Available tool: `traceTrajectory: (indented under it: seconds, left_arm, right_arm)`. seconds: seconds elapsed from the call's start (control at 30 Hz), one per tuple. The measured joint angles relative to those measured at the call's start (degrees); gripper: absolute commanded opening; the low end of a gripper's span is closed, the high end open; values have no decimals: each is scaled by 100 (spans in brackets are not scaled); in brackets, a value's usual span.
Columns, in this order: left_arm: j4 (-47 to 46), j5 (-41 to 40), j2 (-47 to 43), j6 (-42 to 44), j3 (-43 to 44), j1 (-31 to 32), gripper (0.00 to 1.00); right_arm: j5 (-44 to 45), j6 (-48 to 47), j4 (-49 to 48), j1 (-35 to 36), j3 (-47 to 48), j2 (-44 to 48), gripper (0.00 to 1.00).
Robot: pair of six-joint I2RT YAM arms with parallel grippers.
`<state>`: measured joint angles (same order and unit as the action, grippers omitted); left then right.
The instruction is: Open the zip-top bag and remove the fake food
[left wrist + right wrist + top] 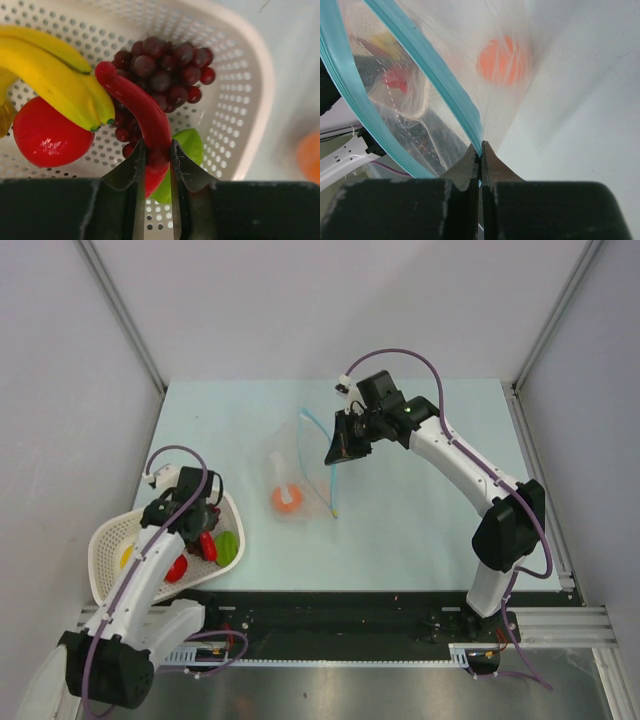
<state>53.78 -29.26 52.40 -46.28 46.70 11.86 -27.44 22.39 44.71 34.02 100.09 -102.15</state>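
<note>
Pale blue-green table [420, 530] between plain white walls is all the room we get. Nearest us, on the left, the left gripper [157, 147] is clamped on the lower end of a red curved piece [135, 100]. It holds the piece above the white mesh basket [250, 105], where a banana [55, 75], a red round piece [47, 135], a grape bunch [165, 65] and a green oval [192, 142] lie. We judge the step in hand to be the drop. We would lower a little, keep the piece over the basket's middle rather than its rim, and only then part the fingers (it is long and could roll off the grapes). Farther out, mid-table, the zip-top bag [300, 465] rests with an orange ball [286, 499] inside. Beyond it the right gripper [481, 150] is pinched tight on the middle of one side of the teal zip strip [445, 85], lifting the mouth; it should hold steady for the next reach. We cannot tell whether the red piece touches the grapes, how wide the mouth gapes, or what the red and yellow smears behind the crinkled film are.
</note>
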Motion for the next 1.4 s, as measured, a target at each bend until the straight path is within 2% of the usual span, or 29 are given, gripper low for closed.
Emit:
traceTrajectory:
  seconds: [0.1,0.23,0.33,0.43,0.5,0.6,0.7,0.73,0.8,0.83,0.97,1.17,1.3,1.4]
  left_arm:
    - [46,153,219,-72,-181,-293,3]
    - [42,278,691,-186,-179,-485,63]
    - [74,424,927,-227,-179,-525,79]
    - [81,555,820,-264,-175,-529,80]
    - [116,691,660,-256,-79,-529,79]
    - [87,1054,437,-87,284,-529,65]
    - [-435,1821,96,181,586,-529,47]
    - [-684,2135,-4,251,654,-520,37]
    - [-1370,2944,-120,319,785,-437,23]
    - [-1641,3213,-127,306,811,-369,20]
    - [-2754,4194,-111,271,920,192,12]
    - [-3628,4756,114,223,1545,916,6]
    - [-3720,4739,654,223,1860,1403,0]
    - [-3327,4524,1080,219,1867,1554,0]
  right_arm:
    - [0,0,2,0,0,2,0]
    - [0,4,0,24,0,2,0]
    - [2,4,2,59,0,0,0]
    - [0,4,2,125,0,2,0]
    - [-2,7,9,166,11,0,0]
    - [-22,15,52,195,96,-2,0]
    - [-63,61,79,229,273,-11,0]
    - [-76,74,79,238,326,-17,0]
    - [-105,116,72,280,468,-48,0]
    - [-111,140,68,297,509,-61,0]
    - [-166,258,22,387,560,-129,0]
    - [-212,496,-107,496,557,-258,0]
    - [-323,715,-341,516,555,-262,0]
    - [-396,868,-479,518,551,-262,0]
